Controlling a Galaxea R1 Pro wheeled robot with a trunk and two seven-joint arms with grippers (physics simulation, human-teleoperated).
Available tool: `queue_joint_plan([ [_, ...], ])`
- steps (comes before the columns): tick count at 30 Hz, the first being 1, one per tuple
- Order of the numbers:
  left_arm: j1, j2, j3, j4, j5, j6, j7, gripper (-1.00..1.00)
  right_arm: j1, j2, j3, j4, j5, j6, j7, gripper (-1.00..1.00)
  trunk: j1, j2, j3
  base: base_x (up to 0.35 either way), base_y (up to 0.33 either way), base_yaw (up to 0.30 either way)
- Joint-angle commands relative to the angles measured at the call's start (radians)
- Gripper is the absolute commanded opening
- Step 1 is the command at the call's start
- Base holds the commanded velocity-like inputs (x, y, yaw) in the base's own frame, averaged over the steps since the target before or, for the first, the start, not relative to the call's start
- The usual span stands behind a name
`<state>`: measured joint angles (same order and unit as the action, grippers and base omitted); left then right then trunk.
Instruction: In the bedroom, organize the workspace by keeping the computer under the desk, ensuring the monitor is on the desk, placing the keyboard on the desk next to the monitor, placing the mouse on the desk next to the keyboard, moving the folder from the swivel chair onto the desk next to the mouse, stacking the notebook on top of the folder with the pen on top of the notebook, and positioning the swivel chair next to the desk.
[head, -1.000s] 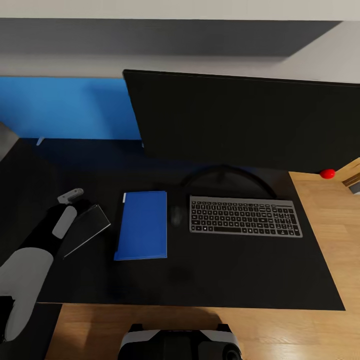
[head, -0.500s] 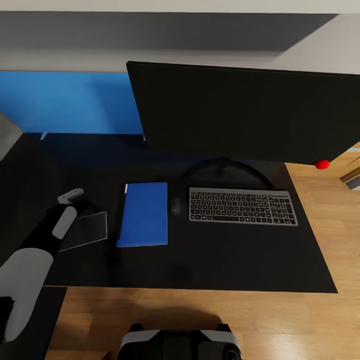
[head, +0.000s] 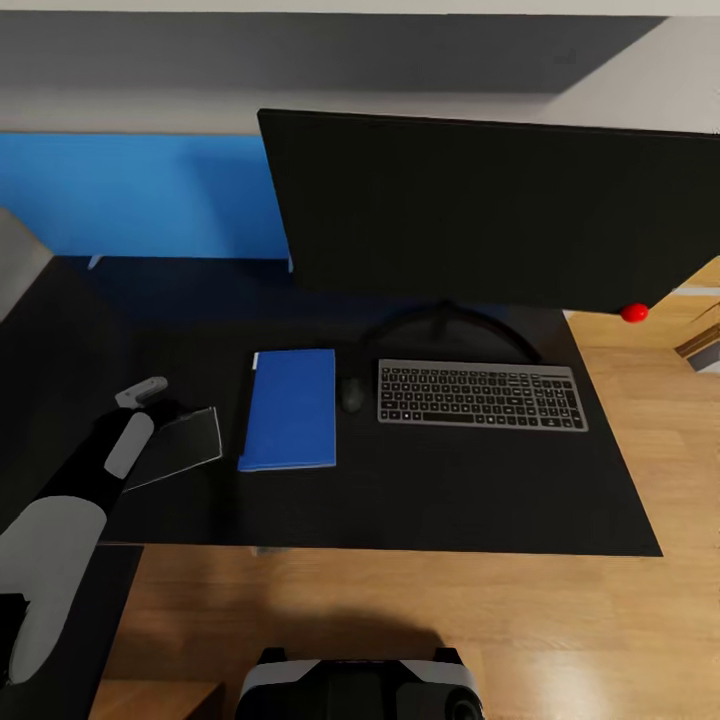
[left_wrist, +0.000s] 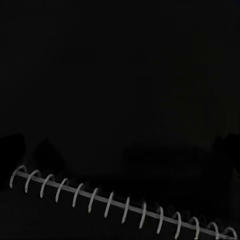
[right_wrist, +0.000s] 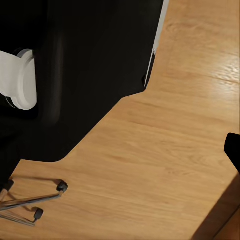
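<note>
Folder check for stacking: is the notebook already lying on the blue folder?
No, the blue folder lies bare beside the mouse.

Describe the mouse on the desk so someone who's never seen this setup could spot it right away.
Start at the big black monitor and drop to the grey keyboard below it. The mouse sits in the gap between the keyboard and the blue folder: a small, dark, rounded oval, nearly blending into the black desk.

1. The monitor (head: 495, 205) stands at the back of the black counter (head: 420, 500).
2. The keyboard (head: 481, 395) lies before it, with the mouse (head: 352, 394) just beside (a dark one).
3. The blue folder (head: 290, 408) lies beside the mouse.
4. The left hand (head: 165, 408) holds the notebook (head: 180, 445) tilted.
</note>
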<state>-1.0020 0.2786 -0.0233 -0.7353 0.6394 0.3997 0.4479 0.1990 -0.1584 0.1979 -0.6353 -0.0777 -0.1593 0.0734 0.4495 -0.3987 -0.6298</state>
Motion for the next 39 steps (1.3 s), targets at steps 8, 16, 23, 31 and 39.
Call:
queue_joint_plan([
  [8,0.004,0.001,-0.003,0.013,0.011,0.010,0.008,1.00,-0.001,-0.001,0.003,-0.001,-0.008,0.000,0.002,1.00,0.000,-0.001,-0.001,-0.079,0.000,0.000],
  [16,0.005,0.002,-0.002,0.013,0.013,0.010,0.006,1.00,-0.001,-0.001,0.003,-0.001,-0.008,0.002,0.002,1.00,0.000,-0.001,-0.001,-0.204,0.000,0.000],
  [23,0.005,0.002,-0.002,0.013,0.014,0.010,0.006,1.00,-0.001,-0.001,0.003,-0.001,-0.008,0.002,0.002,1.00,0.000,-0.001,-0.001,-0.078,0.000,0.000],
  [31,0.005,0.002,-0.001,0.013,0.014,0.010,0.006,1.00,-0.001,-0.001,0.003,-0.001,-0.008,0.003,0.002,1.00,0.000,-0.001,-0.001,-0.019,0.000,0.000],
  [39,0.005,0.003,-0.001,0.012,0.014,0.010,0.005,1.00,-0.001,-0.001,0.003,-0.002,-0.008,0.003,0.002,1.00,0.000,-0.001,-0.001,-0.140,0.000,0.000],
])
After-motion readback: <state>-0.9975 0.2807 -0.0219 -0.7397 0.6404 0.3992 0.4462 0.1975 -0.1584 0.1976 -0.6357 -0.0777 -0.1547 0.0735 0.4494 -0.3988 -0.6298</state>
